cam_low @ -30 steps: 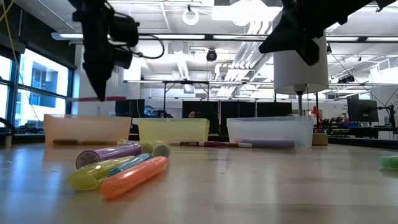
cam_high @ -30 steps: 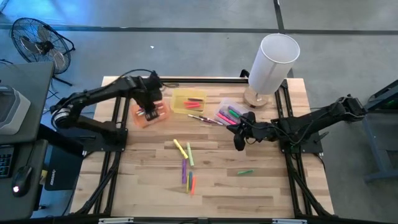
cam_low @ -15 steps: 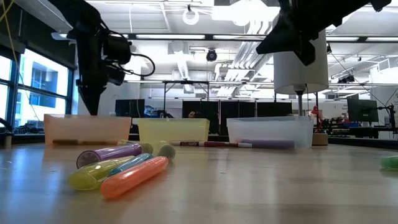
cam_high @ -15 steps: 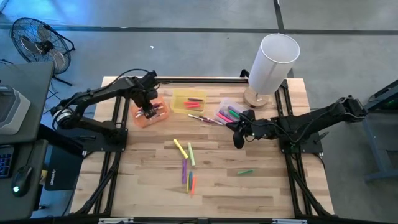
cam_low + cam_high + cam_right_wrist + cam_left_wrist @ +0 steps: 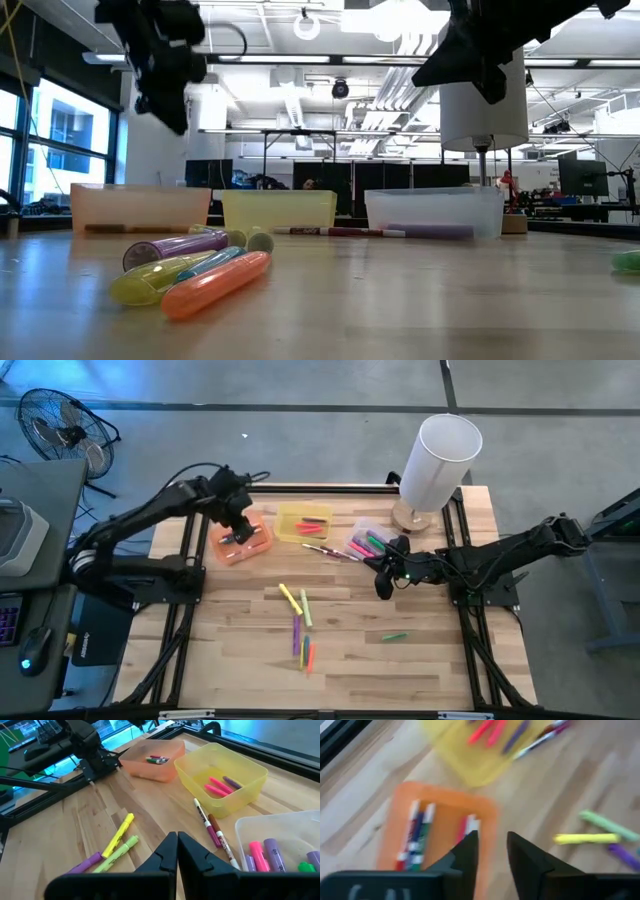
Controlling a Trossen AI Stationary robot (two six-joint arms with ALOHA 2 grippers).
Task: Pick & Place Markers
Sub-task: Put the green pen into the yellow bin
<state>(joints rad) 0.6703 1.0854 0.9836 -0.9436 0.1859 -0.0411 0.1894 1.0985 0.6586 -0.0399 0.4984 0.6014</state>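
Several loose markers lie mid-table, and a green one lies to their right. An orange bin holds a few thin markers. A yellow bin and a clear bin hold more. Two thin markers lie on the wood between those two bins. My left gripper hovers open over the orange bin's near rim with nothing between its fingers. My right gripper is shut and empty, hanging above the table in front of the clear bin.
A tall white cylinder stands at the table's far right corner. A black frame rail runs along the far edge behind the bins. Bare wood lies toward the near edge.
My left gripper held a thin pink marker level above the orange bin. It dipped toward the bin and let the marker go. It then rose well clear and drew back a little toward the far left.
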